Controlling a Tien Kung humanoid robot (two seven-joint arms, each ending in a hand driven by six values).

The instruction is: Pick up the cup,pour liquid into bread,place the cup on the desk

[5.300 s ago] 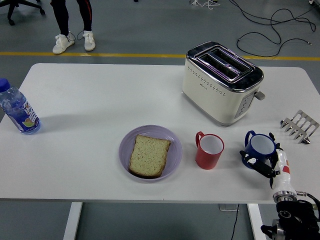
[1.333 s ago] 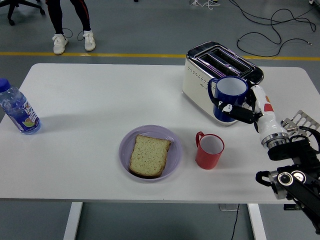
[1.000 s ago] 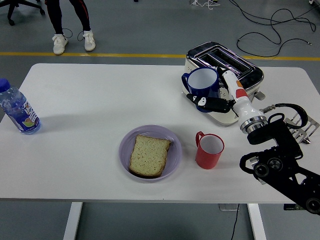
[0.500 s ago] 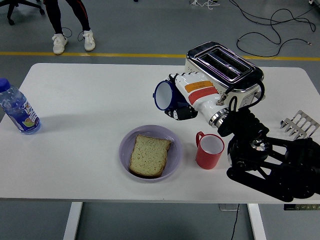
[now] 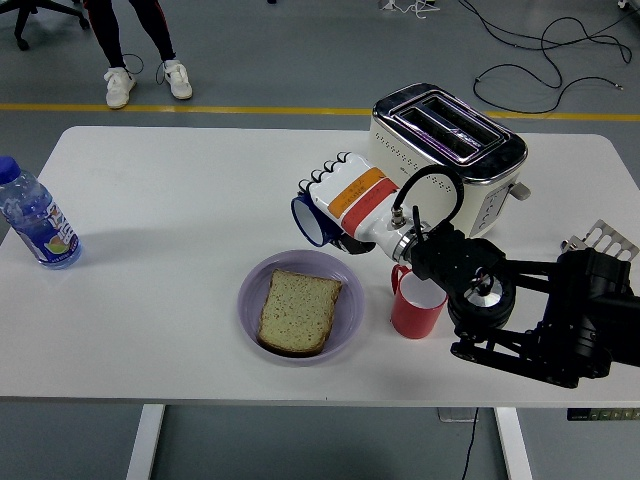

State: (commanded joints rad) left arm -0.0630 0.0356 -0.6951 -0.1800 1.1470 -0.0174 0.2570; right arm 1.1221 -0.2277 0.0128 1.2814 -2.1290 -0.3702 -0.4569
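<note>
Head view shows the right robot hand (image 5: 335,200) clasping the blue cup (image 5: 310,220), tipped sideways just above the plate's (image 5: 250,300) far rim, apparently so liquid falls onto the bread (image 5: 298,311).

A white table (image 5: 170,200) stands on a grey floor (image 5: 300,60). A yellow line (image 5: 200,108) crosses the floor beyond the table's far edge; black cables (image 5: 545,50) trail far right.
</note>
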